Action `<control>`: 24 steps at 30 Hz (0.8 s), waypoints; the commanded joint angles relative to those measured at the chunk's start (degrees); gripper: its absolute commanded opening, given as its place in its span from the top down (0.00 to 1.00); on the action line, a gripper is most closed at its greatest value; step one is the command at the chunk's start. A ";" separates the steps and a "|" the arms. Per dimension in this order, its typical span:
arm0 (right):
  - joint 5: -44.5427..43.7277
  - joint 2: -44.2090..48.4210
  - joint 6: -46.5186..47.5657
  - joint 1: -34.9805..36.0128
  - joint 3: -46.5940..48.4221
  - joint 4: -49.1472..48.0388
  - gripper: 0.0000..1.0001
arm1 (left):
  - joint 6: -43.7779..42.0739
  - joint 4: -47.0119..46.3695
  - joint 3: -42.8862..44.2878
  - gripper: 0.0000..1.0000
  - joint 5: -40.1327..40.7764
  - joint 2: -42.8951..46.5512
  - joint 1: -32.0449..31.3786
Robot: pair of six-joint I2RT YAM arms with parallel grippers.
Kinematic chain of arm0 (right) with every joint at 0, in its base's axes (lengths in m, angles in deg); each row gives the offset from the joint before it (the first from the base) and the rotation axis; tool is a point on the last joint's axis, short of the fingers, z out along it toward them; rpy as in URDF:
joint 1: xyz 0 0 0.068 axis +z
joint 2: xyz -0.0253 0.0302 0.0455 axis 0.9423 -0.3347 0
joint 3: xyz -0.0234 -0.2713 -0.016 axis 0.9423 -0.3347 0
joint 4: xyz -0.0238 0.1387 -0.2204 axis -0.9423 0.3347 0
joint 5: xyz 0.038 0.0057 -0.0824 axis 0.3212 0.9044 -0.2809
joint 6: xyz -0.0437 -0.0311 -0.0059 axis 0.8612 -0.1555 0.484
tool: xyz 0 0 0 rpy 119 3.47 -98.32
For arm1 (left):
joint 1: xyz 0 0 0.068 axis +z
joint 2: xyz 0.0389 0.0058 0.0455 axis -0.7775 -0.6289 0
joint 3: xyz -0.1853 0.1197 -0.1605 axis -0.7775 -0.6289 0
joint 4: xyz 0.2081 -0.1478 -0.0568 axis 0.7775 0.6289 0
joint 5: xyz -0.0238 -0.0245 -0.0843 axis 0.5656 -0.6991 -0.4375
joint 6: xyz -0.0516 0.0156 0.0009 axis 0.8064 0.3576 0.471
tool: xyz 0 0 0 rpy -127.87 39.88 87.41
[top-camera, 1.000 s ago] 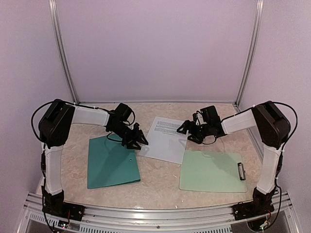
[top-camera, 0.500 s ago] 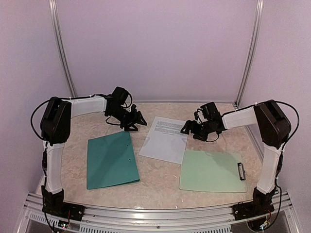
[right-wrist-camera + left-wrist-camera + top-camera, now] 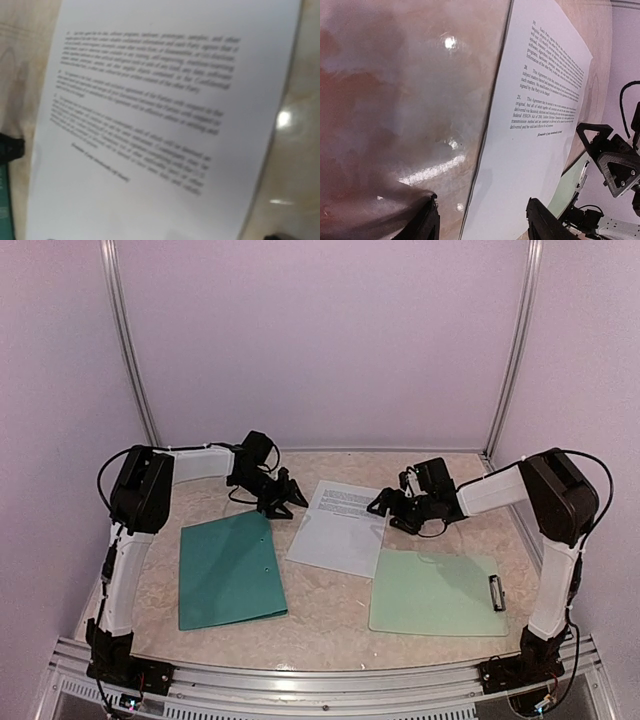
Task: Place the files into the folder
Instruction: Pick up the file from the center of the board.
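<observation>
**A:** What lies nearest the arms?

**B:** At the near left, the folder (image 3: 230, 570) lies flat on the table (image 3: 330, 625). At the near right is the clipboard (image 3: 435, 592), with its clip (image 3: 497, 592) at the right edge.

**A:** And the files?

**B:** The files (image 3: 338, 530) lie a little farther back, between those two. They are flat on the table and outside the folder, printed side up, with the text block at the far end. Their near left corner is just beside the folder's right edge. Their near right corner is just beside the clipboard's far left corner. I cannot tell how many sheets there are.

**A:** Where is the left gripper?

**B:** The left gripper (image 3: 292, 495) is beyond the folder's far right corner, by the far left edge of the files. In its wrist view the fingers (image 3: 427, 222) stand apart and the paper's edge runs beneath the gap. It grips nothing.

**A:** And the right one?

**B:** The right gripper (image 3: 383, 512) is at the far right edge of the files, just beyond the clipboard. Its jaws are spread wide with nothing between them. Its wrist view looks down on the printed sheet.
</observation>
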 commanded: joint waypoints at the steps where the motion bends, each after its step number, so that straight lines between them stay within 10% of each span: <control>1: 2.31 -3.74 -4.18 1.50 -1.72 0.44 0.13 | 0.42 2.36 1.38 0.44 -1.75 -3.96 -0.81; 24: 5.30 -5.89 -7.59 2.56 -2.20 -4.02 0.13 | 8.86 -8.16 -8.25 0.57 -8.45 -1.91 -0.38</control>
